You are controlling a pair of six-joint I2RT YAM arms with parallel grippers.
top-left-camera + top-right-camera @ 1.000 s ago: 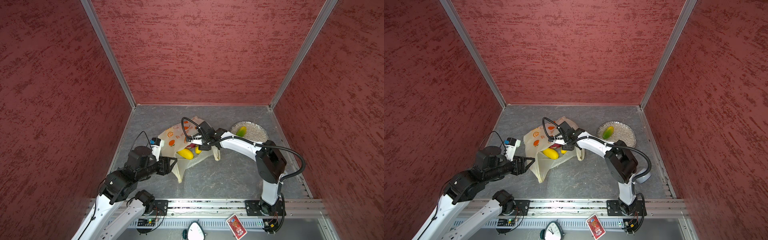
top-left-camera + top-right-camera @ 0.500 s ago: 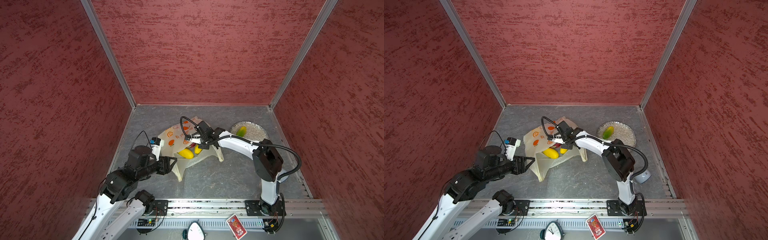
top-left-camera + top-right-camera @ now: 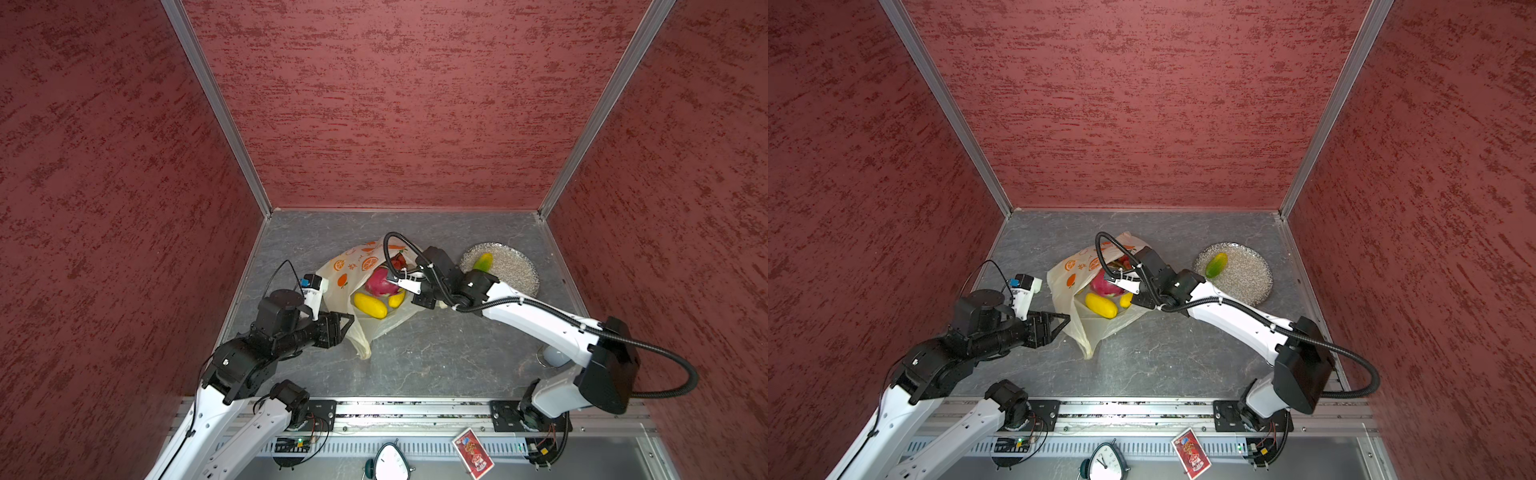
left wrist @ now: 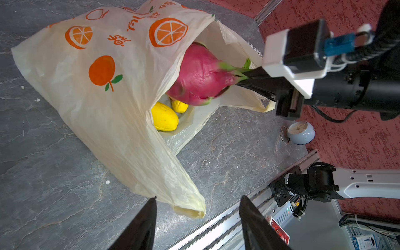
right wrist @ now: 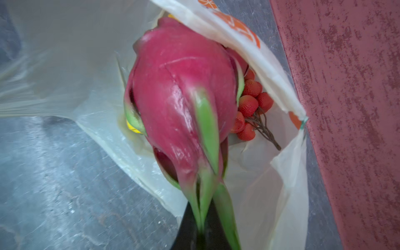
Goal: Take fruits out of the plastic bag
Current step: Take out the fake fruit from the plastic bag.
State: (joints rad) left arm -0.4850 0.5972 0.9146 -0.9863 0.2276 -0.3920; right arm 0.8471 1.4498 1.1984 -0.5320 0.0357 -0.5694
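At the mouth of the thin pale-yellow, orange-printed plastic bag (image 3: 341, 277), your right gripper (image 4: 244, 78), open a second ago, now pinches the green tip of the pink dragon fruit (image 3: 378, 283). Your left gripper (image 3: 348, 323) still waits beside the bag, jaws apart. Grey marbled tabletop (image 3: 415, 357) lies under the bag, with red textured walls (image 3: 395, 104) behind.

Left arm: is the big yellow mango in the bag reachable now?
Likely yes. The yellow mango lies uncovered in the open plastic bag mouth, near the open left tool; the dragon fruit held by the right tool is close beside it.
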